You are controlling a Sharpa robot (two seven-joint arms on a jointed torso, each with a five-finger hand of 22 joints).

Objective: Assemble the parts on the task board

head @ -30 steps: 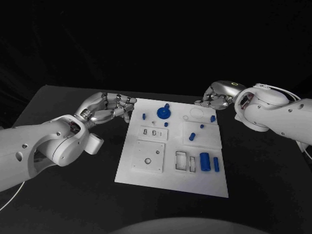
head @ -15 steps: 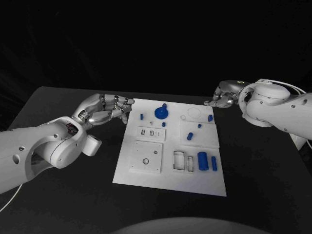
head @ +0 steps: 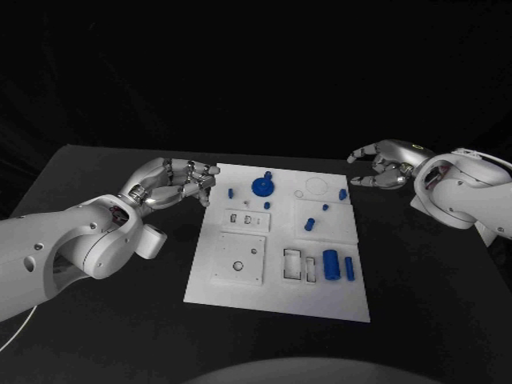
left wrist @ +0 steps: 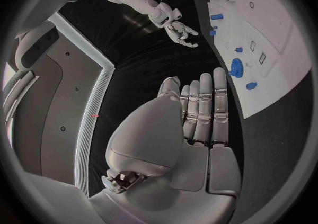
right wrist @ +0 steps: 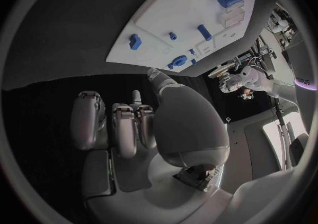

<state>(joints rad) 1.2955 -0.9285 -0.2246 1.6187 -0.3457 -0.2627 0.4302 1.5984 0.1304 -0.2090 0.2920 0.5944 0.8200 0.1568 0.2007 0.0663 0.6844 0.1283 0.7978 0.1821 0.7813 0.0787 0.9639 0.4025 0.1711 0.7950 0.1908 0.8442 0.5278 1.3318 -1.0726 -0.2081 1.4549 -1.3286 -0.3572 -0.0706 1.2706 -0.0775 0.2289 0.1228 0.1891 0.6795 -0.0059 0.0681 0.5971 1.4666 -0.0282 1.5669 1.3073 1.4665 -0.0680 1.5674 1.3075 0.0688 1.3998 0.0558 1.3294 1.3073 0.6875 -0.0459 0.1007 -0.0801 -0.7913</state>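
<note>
Head view shows you the task board (head: 326,296) mid-table with its blue parts (head: 332,265) untouched, the left hand (head: 175,181) empty, fingers apart, just beside its far-left corner, the right hand (head: 386,163) loosely curled, empty, beyond its far-right corner, likely poised to reach

Both hands (head: 178,182) (head: 383,163) empty, fingers apart

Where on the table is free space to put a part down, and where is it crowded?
Bare table lies in front of the task board, and between its right edge and the right hand. Crowded: the board's far left corner, where the left hand hovers, and its blue parts.
</note>
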